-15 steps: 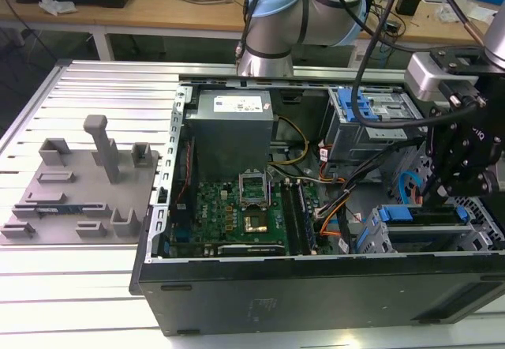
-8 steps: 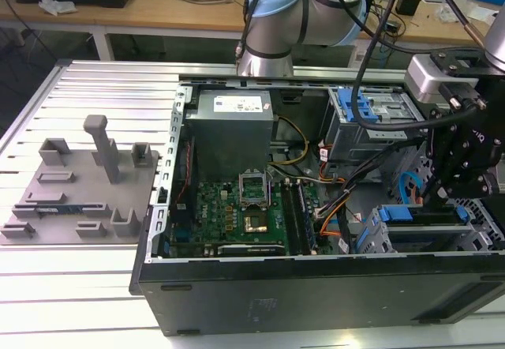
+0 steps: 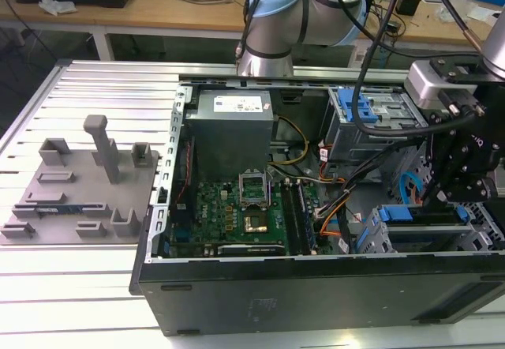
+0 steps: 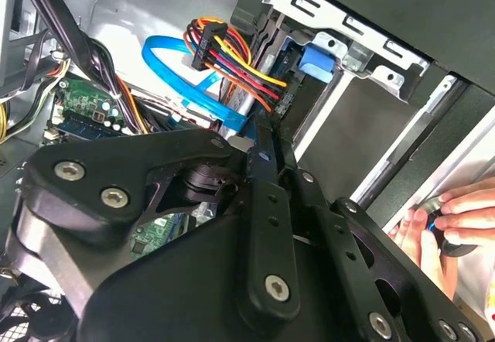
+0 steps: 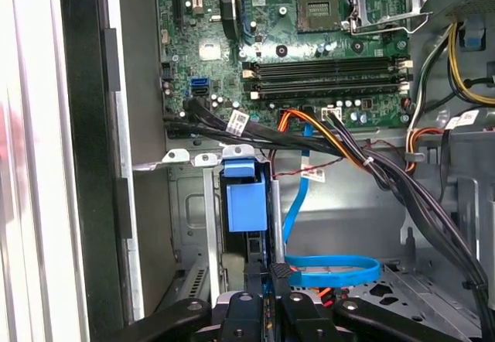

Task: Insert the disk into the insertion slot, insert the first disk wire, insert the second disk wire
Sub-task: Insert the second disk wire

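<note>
The disk sits inside the insertion slot (image 5: 189, 203), its blue carrier end (image 5: 246, 203) facing out; in the exterior view the carrier (image 3: 394, 213) lies in the grey cage (image 3: 473, 237) at the case's front right. My gripper (image 4: 265, 125) is shut right behind the disk, its tips at the plug end of the second disk wire, beside the first disk wire (image 4: 240, 67), an orange, red, yellow and black bundle. The second disk wire (image 5: 332, 268), a light-blue flat cable, loops out from the fingers (image 5: 272, 274) that hold its end and shows in the second wrist view (image 4: 174, 59) too.
The open case holds a motherboard (image 3: 245, 207), a power supply (image 3: 233, 132) and black cable bundles (image 5: 387, 176) crossing near the cage. A second bay with a blue latch plate (image 3: 364, 112) stands behind. A person's hand (image 4: 456, 218) rests at the case edge. A grey fixture (image 3: 75, 183) lies on the exterior view's left.
</note>
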Motion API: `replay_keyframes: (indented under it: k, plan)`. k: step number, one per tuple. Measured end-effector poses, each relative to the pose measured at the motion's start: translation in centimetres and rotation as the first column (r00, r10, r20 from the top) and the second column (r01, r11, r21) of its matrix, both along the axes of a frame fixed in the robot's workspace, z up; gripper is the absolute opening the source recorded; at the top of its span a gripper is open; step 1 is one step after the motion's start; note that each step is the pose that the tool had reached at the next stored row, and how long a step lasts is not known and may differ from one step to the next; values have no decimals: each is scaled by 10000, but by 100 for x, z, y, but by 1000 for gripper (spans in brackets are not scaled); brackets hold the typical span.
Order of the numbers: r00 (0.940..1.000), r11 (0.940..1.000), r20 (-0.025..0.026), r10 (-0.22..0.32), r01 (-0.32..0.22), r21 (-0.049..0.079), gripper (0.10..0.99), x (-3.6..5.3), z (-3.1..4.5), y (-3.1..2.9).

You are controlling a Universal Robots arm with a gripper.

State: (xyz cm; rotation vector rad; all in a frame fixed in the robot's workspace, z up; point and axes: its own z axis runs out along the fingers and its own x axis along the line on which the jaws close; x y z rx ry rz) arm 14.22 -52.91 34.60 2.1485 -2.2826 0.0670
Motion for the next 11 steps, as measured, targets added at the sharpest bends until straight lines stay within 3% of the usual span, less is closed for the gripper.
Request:
replay_keyframes:
  k: [11]
  plan:
    - [10000, 10000, -3, 21, -21, -16, 161, 4, -84, 7]
